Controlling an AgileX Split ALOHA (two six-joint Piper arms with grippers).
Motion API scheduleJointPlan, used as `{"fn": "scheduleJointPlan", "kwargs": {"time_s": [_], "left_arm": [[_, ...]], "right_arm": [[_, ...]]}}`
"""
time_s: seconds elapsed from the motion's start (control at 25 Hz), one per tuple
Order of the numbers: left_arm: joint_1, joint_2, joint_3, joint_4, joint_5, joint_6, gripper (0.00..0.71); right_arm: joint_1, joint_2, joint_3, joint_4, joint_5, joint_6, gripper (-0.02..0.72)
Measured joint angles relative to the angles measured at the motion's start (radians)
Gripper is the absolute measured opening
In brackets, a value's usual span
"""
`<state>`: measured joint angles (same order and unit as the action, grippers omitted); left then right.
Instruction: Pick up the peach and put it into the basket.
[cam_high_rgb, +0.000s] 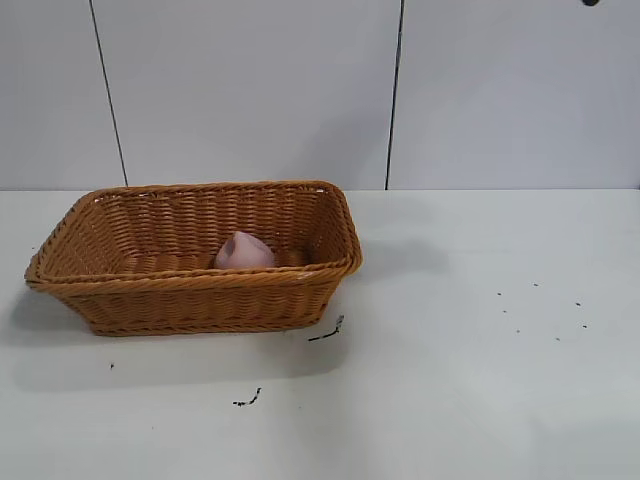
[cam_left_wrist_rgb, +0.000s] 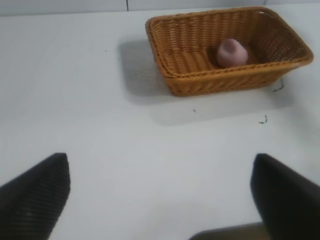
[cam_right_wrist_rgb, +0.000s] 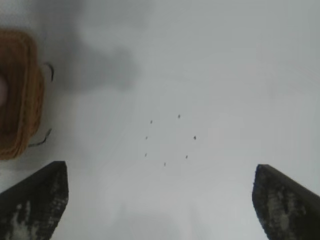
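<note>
The peach (cam_high_rgb: 244, 251) sits inside the basket (cam_high_rgb: 150, 288), towards its right half, and the basket stands left on the desk (cam_high_rgb: 480, 380).

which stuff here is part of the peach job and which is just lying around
Belongs to the job:
peach, lying inside the basket
basket
left gripper and right gripper, both open and holding nothing

Just lying about:
dark scraps on the table by the basket

Bright, even light; the basket (cam_high_rgb: 200, 260) throws a soft shadow on the table (cam_high_rgb: 480, 380), fingers (cam_right_wrist_rgb: 35, 205) blurred.
</note>
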<state>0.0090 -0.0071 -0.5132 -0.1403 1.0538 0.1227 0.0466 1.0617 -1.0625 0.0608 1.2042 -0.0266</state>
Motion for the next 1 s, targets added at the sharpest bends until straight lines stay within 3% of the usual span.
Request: {"fn": "scheduleJointPlan", "kwargs": {"time_s": [0.28, 0.44, 0.76, 1.0], "left_arm": [[0.0, 0.0, 0.0, 0.0, 0.0, 0.0, 0.694], [0.0, 0.0, 0.0, 0.0, 0.0, 0.0, 0.694], [0.0, 0.0, 0.0, 0.0, 0.0, 0.0, 0.694], [0.0, 0.0, 0.0, 0.0, 0.0, 0.0, 0.694]], "right_arm": [[0.0, -0.478, 0.415, 0.001, -0.143, 0.0, 0.696], [0.0, -0.717, 0.555, 0.0, -0.169, 0.0, 0.696], [0.0, -1.009, 0.574, -0.004, -0.185, -0.002, 0.696], [0.0, -1.066, 0.574, -0.004, -0.185, -0.002, 0.696]]}}
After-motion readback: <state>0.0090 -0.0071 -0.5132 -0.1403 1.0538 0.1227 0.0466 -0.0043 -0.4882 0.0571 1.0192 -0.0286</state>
